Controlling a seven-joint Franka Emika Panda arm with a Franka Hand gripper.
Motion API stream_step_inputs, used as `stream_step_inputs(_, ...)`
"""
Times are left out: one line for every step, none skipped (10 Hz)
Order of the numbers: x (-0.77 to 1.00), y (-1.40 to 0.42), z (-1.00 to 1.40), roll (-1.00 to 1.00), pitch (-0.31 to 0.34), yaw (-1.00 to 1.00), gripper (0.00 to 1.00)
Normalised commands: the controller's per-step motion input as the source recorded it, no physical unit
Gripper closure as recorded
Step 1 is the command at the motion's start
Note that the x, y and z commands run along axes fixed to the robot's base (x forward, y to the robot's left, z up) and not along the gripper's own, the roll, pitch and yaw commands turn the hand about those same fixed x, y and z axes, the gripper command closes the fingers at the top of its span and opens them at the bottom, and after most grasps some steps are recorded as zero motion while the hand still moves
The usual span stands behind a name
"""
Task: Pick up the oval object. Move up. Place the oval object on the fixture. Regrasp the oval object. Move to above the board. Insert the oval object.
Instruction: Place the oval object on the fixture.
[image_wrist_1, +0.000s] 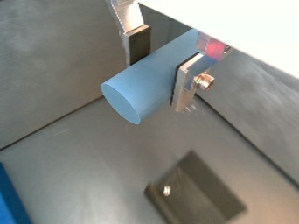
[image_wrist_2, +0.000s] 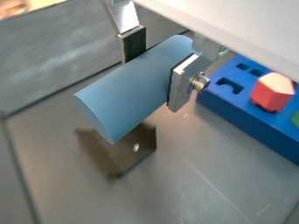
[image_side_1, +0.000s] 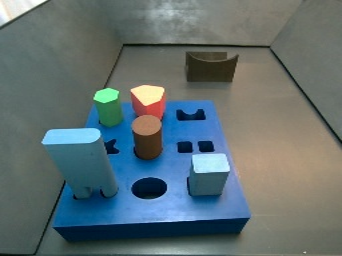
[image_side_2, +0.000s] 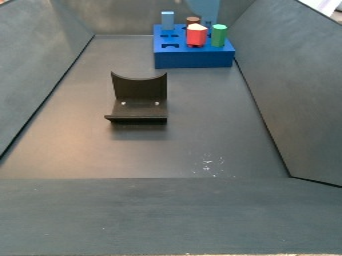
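In both wrist views the gripper (image_wrist_1: 158, 59) hangs well above the grey floor (image_wrist_1: 82, 166), its silver fingers (image_wrist_2: 184, 83) pinching the oval object (image_wrist_1: 152, 80) across its sides. The peg lies roughly level between them, one rounded end jutting out. The fixture (image_wrist_2: 121, 149) sits on the floor below, apart from the peg, and the board (image_wrist_2: 251, 109) lies off to one side. Neither side view shows the arm; there the fixture (image_side_2: 138, 98) stands bare, well apart from the board (image_side_1: 154, 190) with its coloured pegs.
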Motion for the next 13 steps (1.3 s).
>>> stream_step_inputs(1.00, -0.39, 0.08, 0.09, -0.024, -0.35, 1.00)
stream_step_inputs(1.00, -0.35, 0.06, 0.09, -0.006, -0.25, 1.00)
stream_step_inputs(1.00, -0.27, 0.05, 0.09, 0.022, -0.14, 1.00)
stream_step_inputs(1.00, -0.23, 0.04, 0.09, 0.042, -0.09, 1.00)
stream_step_inputs(1.00, -0.17, 0.03, 0.09, 0.067, -0.03, 1.00)
stream_step_inputs(1.00, 0.52, -0.76, -1.00, 0.163, 0.02, 1.00)
stream_step_inputs(0.92, 0.54, -0.73, -1.00, 0.158, 0.01, 1.00)
stream_step_inputs(0.88, 0.46, -0.62, -1.00, 0.146, -0.01, 1.00)
stream_step_inputs(0.78, 0.25, -0.37, -1.00, 0.136, -0.03, 1.00)
stream_step_inputs(0.70, 0.13, -0.19, -1.00, 0.139, -0.03, 1.00)
stream_step_inputs(0.55, 0.09, -0.05, -1.00, 0.168, -0.05, 1.00)
stream_step_inputs(0.46, 0.08, -0.05, -1.00, 0.176, -0.06, 1.00)
stream_step_inputs(0.37, 0.06, -0.05, -1.00, 0.175, -0.09, 1.00)
